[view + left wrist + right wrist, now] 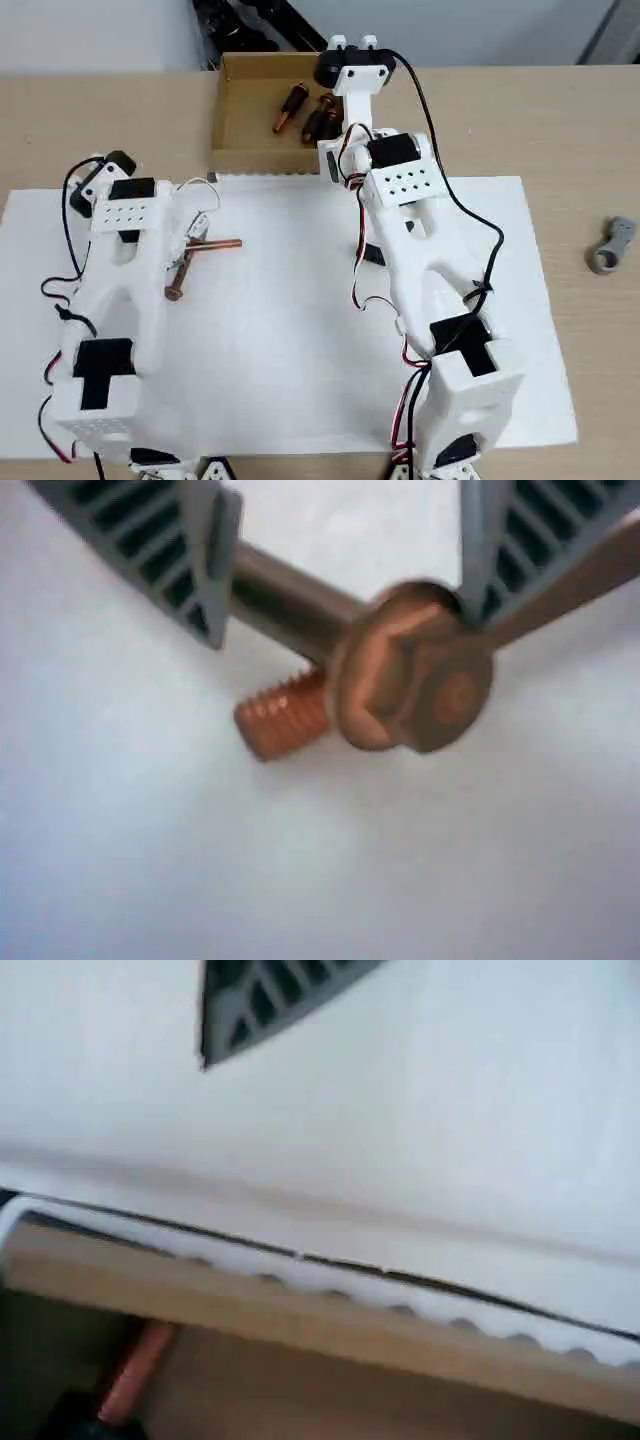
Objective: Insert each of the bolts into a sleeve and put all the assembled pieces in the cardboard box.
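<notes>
Boxed: dark-sleeved copper pieces (300, 112) in brown cardboard box (232, 110).
Remaining: copper hex-head bolt (400, 680), apparently unsleeved.
Left hand (345, 620): wide, astride bolt.
Right hand (335, 165): empty.

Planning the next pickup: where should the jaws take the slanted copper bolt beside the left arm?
Probably mid-shank on the slanted bolt, from straight above, jaws across its length. It lies flat on the white sheet; the shank there is bare, while the far end crowds the second bolt.

Cardboard box (250, 125) behind sheet (280, 330), assembled pieces (312, 118) in it; bolts (178, 280) on sheet's left side.
</notes>
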